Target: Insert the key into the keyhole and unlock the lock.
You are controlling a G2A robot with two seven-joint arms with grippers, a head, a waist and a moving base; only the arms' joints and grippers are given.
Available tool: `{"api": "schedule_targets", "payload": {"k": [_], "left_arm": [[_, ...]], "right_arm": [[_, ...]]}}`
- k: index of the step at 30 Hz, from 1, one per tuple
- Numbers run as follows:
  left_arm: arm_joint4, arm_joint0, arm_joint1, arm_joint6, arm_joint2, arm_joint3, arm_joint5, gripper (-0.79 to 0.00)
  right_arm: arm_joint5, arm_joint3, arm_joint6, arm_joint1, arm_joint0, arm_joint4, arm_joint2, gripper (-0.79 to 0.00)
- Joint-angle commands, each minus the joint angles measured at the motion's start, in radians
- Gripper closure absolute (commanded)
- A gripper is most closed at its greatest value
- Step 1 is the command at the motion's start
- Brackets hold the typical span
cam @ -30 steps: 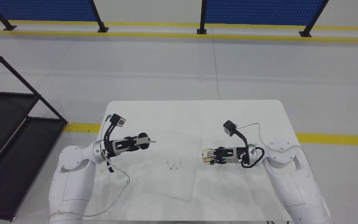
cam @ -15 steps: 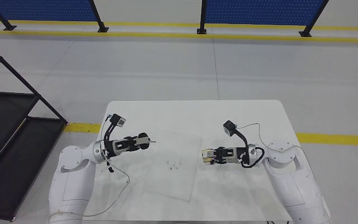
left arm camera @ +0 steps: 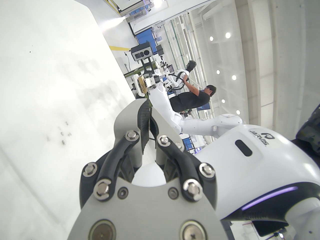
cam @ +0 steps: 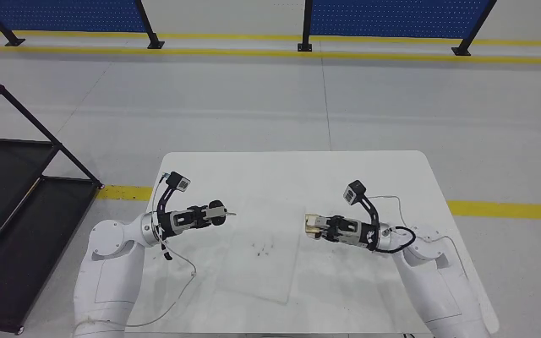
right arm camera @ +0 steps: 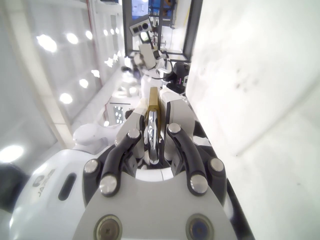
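Observation:
My left gripper (cam: 220, 214) hovers over the left half of the white table (cam: 254, 169), shut on a thin silver key (cam: 229, 214) whose tip points toward the table's middle. In the left wrist view the pads (left arm camera: 143, 116) press together and the key itself is barely discernible. My right gripper (cam: 318, 225) is over the right half, shut on a brass padlock (cam: 310, 223). The right wrist view shows the padlock (right arm camera: 153, 101) with its chrome shackle (right arm camera: 152, 131) lying back between the fingers. From the left wrist view the lock's brass face (left arm camera: 142, 87) looks back at the key. A gap separates key and lock.
A thin translucent sheet (cam: 262, 262) with a few dark specks (cam: 266, 248) lies on the table between the arms. A black rack (cam: 34, 203) stands off the table's left side. Blue barriers (cam: 76, 15) line the far floor.
My right arm has shifted: its gripper and the padlock moved a little toward the table's far side and its elbow drew back toward the near side. The left arm and key have stayed put.

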Motion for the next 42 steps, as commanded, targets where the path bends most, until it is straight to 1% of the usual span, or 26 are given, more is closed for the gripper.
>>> {"api": "schedule_targets", "payload": {"k": [1,6,12,15,28,33,38,40,42], "left_arm": [[0.0,0.0,0.0,0.0,0.0,0.0,0.0,0.0],[0.0,0.0,0.0,0.0,0.0,0.0,0.0,0.0],[0.0,0.0,0.0,0.0,0.0,0.0,0.0,0.0],[0.0,0.0,0.0,0.0,0.0,0.0,0.0,0.0],[0.003,0.001,0.0,0.008,0.001,-0.002,0.0,0.0],[0.021,0.016,-0.001,0.062,0.073,-0.038,0.007,0.0],[0.064,0.0,-0.001,0.095,0.159,-0.066,0.02,0.0],[0.06,-0.007,-0.003,0.119,0.194,-0.075,0.017,0.0],[0.08,-0.011,-0.004,0.159,0.221,-0.09,-0.007,0.0]], "right_arm": [[-0.018,0.007,-0.024,-0.002,-0.002,0.013,-0.005,0.0],[-0.072,0.0,-0.104,-0.005,-0.017,0.024,-0.017,0.0],[-0.114,-0.024,-0.18,-0.003,-0.032,-0.028,-0.021,0.0],[-0.127,-0.026,-0.168,-0.003,-0.035,-0.011,-0.027,0.0],[-0.127,-0.026,-0.168,-0.003,-0.035,-0.011,-0.027,0.0],[-0.127,-0.026,-0.168,-0.003,-0.035,-0.011,-0.027,0.0],[-0.127,-0.026,-0.168,-0.003,-0.035,-0.011,-0.027,0.0],[-0.127,-0.026,-0.168,-0.003,-0.035,-0.011,-0.027,0.0],[-0.127,-0.026,-0.168,-0.003,-0.035,-0.011,-0.027,0.0]]}}
